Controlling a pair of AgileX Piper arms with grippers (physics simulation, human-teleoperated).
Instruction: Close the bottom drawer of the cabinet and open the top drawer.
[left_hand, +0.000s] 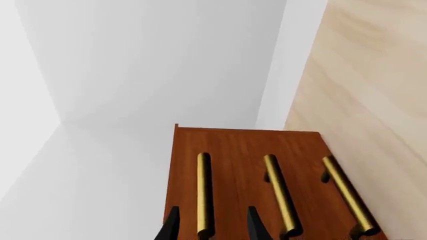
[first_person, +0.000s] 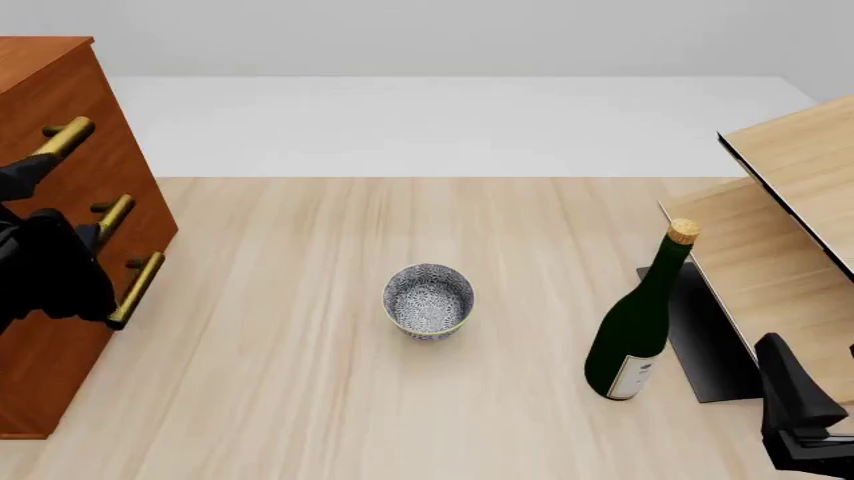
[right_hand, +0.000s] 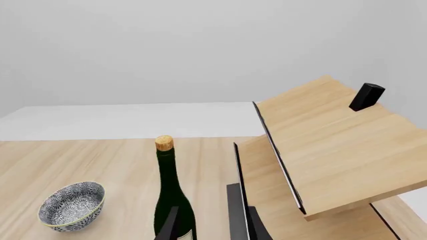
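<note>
reddish-brown cabinet (first_person: 67, 250) standing at the far left of the table (first_person: 294, 400), all three drawer fronts flush and shut. top drawer (first_person: 54, 95) uppermost, its brass handle (first_person: 63, 137) angled out toward the room; bottom drawer (first_person: 60, 330) lowest, handle (first_person: 136, 289) partly behind the dark left arm (first_person: 47, 265). in the left wrist view, left hand (left_hand: 212, 227) with fingers apart, straddling one brass bar (left_hand: 203, 195) without visibly touching it; cannot tell for sure which drawer that bar belongs to. right hand (right_hand: 212, 227) low at the right near edge, fingers apart, gripping nothing, pointed toward the green bottle (first_person: 641, 315). patterned bowl (first_person: 429, 300) mid-table. pale shelf unit (first_person: 787, 230) at the right, just beside the bottle.
</note>
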